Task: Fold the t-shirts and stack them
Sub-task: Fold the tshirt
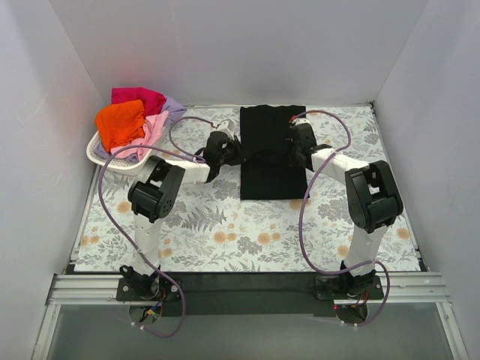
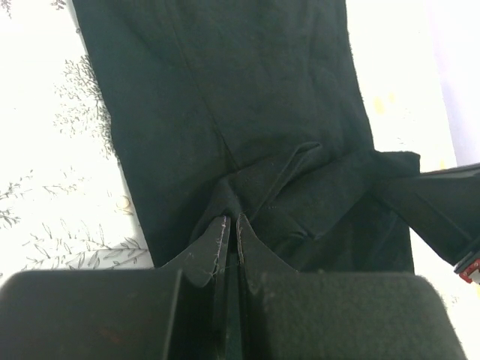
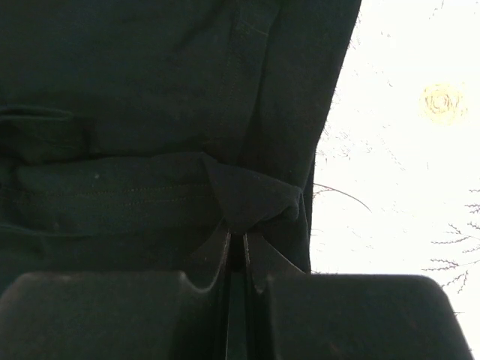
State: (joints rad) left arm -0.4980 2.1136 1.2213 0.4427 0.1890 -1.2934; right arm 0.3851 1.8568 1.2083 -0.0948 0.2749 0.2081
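Grippers: left gripper (image 2: 229,234) is clamped on a raised pinch of the black t-shirt (image 2: 247,97). Right gripper (image 3: 241,238) is likewise clamped, on a small fold at the shirt's edge. Fingers of each pair sit together w/ only cloth btwn.

Visibility: in top cam both sets of fingertips are black on black cloth and hard to separate from it. Wrist cams crop the shirt at the frame edges, so collar and sleeves cannot be identified there. Lavender t-shirt (image 1: 175,108) is mostly covered by the others; only a strip shows. Inside of basket (image 1: 96,154) is hidden under the pile.

Surroundings: white lattice basket sits at far-left corner of the table (image 1: 225,232), which carries a floral-print cover. Piled on the basket:
- orange t-shirt (image 1: 120,124), on top at left
- magenta-red t-shirt (image 1: 139,96), behind
- pink t-shirt (image 1: 156,129), at right front

Purple cables (image 1: 301,225) loop along both arms. White walls (image 1: 225,45) enclose three sides.

Task item vs. tool: black t-shirt lies as a tall rectangle at centre-far area of table, well apart from basket. Left gripper holds its left edge approx. mid-height; right gripper holds the right edge opposite. Cloth btwn the two grip pts is creased into a ridge. In left wrist cam, part of the right gripper appears at the ridge's far end.
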